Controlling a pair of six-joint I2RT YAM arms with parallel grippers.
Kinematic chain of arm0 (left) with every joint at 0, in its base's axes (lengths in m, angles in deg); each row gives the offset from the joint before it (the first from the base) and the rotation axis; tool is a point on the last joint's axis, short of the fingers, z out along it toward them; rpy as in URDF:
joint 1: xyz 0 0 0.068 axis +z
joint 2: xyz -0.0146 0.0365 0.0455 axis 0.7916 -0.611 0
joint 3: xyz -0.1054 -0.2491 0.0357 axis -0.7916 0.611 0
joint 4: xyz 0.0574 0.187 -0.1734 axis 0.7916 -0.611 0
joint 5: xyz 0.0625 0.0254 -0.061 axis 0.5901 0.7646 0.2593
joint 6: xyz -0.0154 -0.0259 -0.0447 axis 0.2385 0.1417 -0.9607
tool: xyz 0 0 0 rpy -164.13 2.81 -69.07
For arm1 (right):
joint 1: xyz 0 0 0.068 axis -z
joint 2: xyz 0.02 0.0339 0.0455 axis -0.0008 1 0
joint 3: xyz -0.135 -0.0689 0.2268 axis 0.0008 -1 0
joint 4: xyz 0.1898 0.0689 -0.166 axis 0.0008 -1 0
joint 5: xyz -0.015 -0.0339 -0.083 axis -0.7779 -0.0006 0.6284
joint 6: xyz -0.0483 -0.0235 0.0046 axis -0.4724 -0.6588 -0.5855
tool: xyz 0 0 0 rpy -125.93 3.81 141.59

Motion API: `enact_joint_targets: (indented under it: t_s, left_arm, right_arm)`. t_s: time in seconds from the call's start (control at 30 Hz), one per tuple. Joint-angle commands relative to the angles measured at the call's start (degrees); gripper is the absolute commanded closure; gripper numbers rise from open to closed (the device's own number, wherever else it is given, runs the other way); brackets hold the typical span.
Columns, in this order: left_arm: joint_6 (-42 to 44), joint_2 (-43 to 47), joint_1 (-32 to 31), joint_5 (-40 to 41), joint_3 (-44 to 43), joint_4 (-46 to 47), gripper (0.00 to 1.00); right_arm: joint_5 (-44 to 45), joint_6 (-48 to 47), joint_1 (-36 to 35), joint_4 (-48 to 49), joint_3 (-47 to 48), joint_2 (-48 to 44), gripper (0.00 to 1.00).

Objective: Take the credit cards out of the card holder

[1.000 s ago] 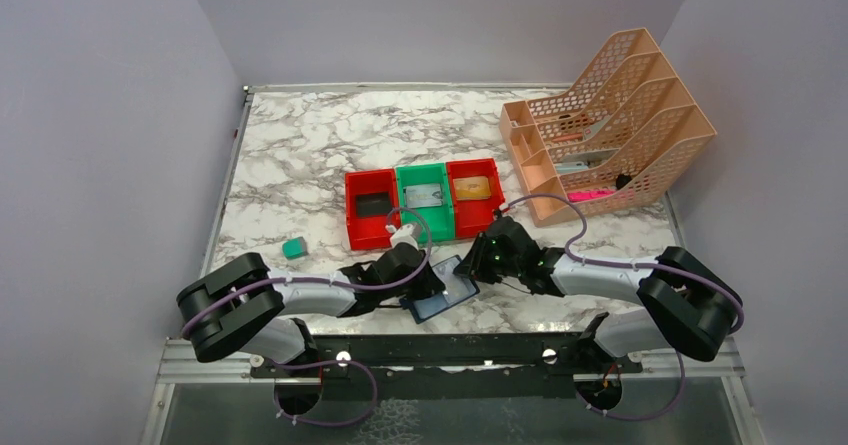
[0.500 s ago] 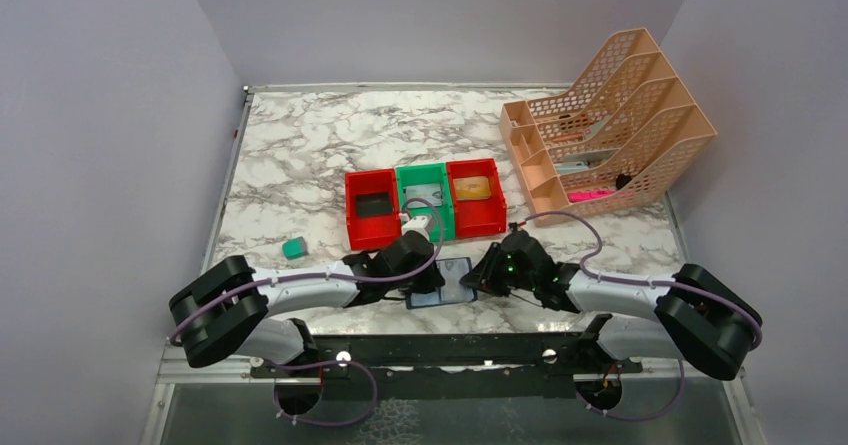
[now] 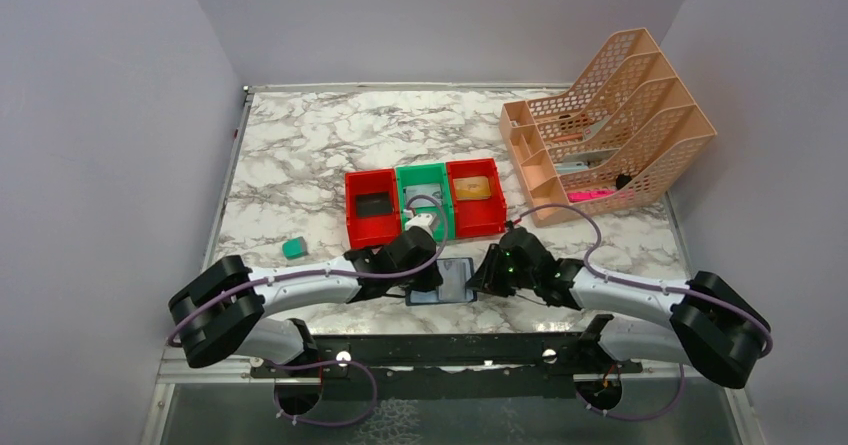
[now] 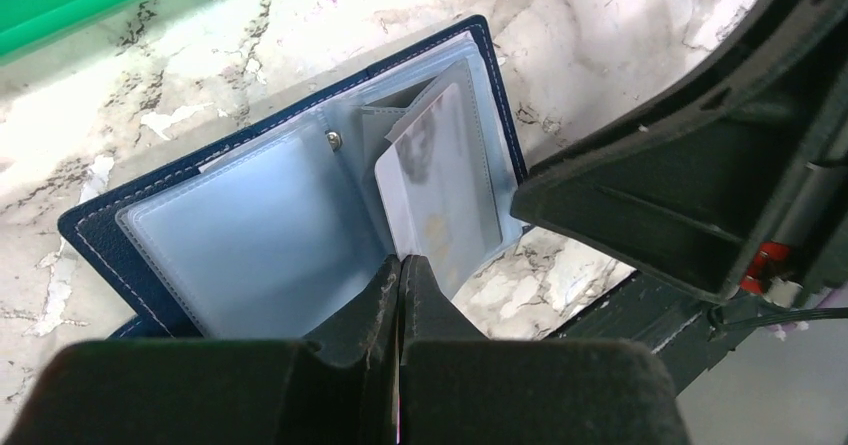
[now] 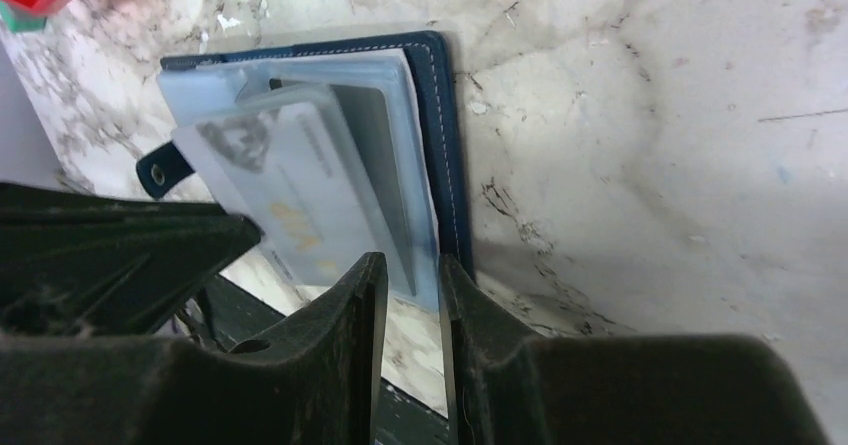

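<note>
The navy card holder (image 3: pixel 452 283) lies open on the marble near the front edge, pale pockets up; it also shows in the left wrist view (image 4: pixel 250 235) and the right wrist view (image 5: pixel 440 135). A pale card (image 4: pixel 440 175) sticks out of its pocket at an angle, and it shows in the right wrist view (image 5: pixel 290 200) too. My left gripper (image 4: pixel 400 263) is shut, its tips at the card's near corner. My right gripper (image 5: pixel 412 265) is nearly closed around the holder's pocket edge. A black card (image 3: pixel 372 204), a silver-grey card (image 3: pixel 424 196) and a gold card (image 3: pixel 476 188) lie in the bins.
Two red bins (image 3: pixel 352 215) (image 3: pixel 497 205) and a green bin (image 3: pixel 443 220) between them stand just behind the holder. A small teal block (image 3: pixel 293 248) lies to the left. A peach mesh file rack (image 3: pixel 640 115) stands at the back right. The black front rail (image 3: pixel 440 345) is close.
The holder has swung from tilted and partly raised to lying square on the table. My right gripper shifted slightly right with it. Little has moved in the last half second.
</note>
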Motion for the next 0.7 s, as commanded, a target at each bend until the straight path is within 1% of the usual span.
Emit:
enact_joint_targets:
  t_s: [0.0, 0.13, 0.23, 0.33, 0.43, 0.53, 0.67]
  left_arm:
    - [3.5, -2.3, -0.1, 1.3, -3.1, -5.4, 1.0]
    - [3.0, -3.4, -0.1, 0.9, -3.3, -3.8, 1.0]
    - [2.7, -3.7, -0.1, 0.6, -2.8, -2.8, 1.0]
    - [2.8, -4.1, 0.0, 0.7, -2.9, -3.2, 1.0]
    - [3.0, -4.1, -0.1, 0.8, -2.9, -3.3, 1.0]
    - [3.3, -4.1, -0.1, 1.6, -3.3, -4.5, 1.0]
    - [3.4, -2.8, 0.0, 5.0, -3.1, -6.7, 1.0]
  right_arm:
    - [0.9, -7.4, -0.3, -4.7, 1.8, -4.3, 0.69]
    - [-2.7, -10.8, -0.3, -1.5, 3.5, -4.0, 0.69]
    - [-4.8, -11.8, -0.3, 0.2, 5.6, -0.2, 0.69]
    - [-4.8, -11.3, -0.3, 0.8, 7.1, 4.8, 0.7]
    - [-3.2, -9.5, -0.3, 2.0, 6.1, 8.1, 0.71]
    - [-2.8, -8.1, -0.2, 3.1, 4.3, 9.2, 0.71]
    - [-0.5, -5.1, -0.2, 1.6, 2.3, 9.2, 0.71]
